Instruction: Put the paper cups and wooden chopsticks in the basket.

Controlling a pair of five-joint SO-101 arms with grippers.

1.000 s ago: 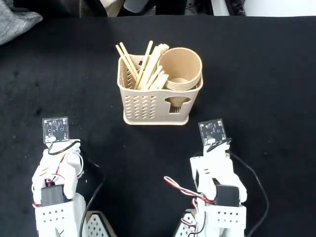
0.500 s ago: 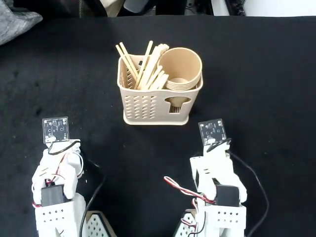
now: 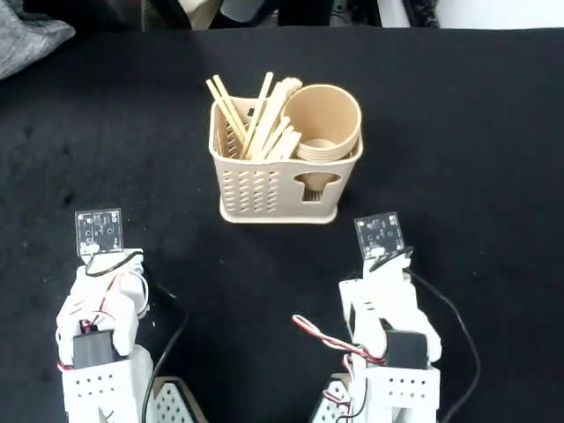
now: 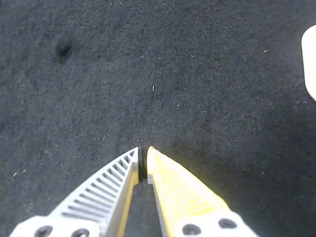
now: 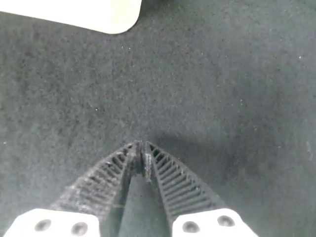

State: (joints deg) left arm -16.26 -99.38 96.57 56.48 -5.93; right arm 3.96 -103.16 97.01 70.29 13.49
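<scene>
A cream slotted basket [image 3: 264, 189] stands at the middle back of the black table. Stacked paper cups [image 3: 323, 123] sit in its right half. Several wooden chopsticks [image 3: 256, 115] lean upright in its left half. Both arms rest folded at the near edge, apart from the basket. My left gripper [image 4: 142, 152] is shut with nothing in it, hanging over bare black cloth. My right gripper [image 5: 141, 147] is shut and empty too, and a corner of the basket [image 5: 94, 12] lies beyond its tips.
The black cloth [image 3: 458, 159] covers the whole table. A grey fabric bundle [image 3: 26, 40] lies at the back left corner. Cables [image 3: 322, 339] trail by the arm bases at the near edge.
</scene>
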